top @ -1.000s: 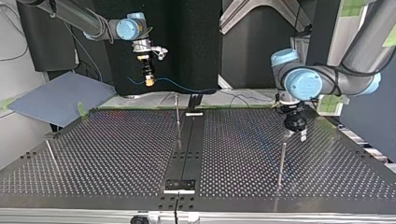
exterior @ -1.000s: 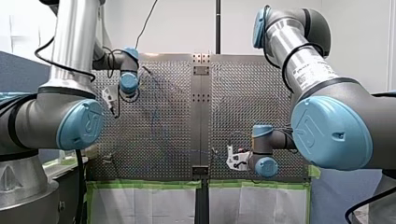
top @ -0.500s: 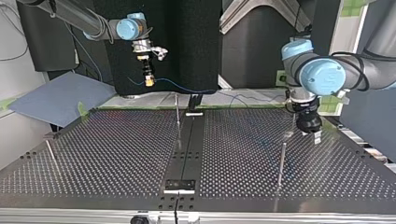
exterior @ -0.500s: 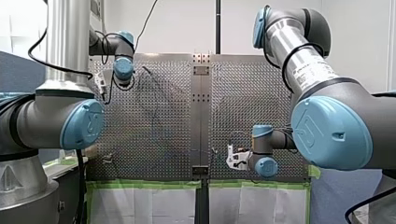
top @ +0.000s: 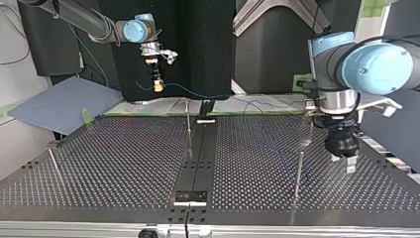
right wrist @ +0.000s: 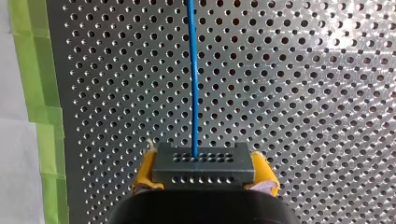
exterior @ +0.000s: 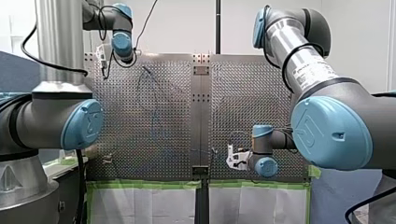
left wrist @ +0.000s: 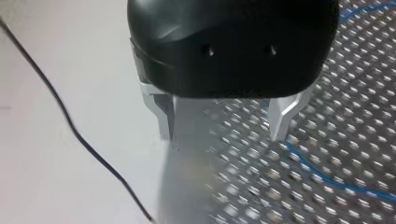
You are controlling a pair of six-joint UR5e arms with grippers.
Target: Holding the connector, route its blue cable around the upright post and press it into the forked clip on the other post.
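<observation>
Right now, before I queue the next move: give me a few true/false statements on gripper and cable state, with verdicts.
1. My right gripper is shut on the connector. True.
2. My left gripper holds the blue cable. False: its fingers are open with nothing between them, and the cable runs over the perforated table beside one finger.
3. The connector rests on the table. False: in the top view it hangs in the air above the table's far edge.
4. The blue cable leaves the connector straight ahead of my right gripper. True.
</observation>
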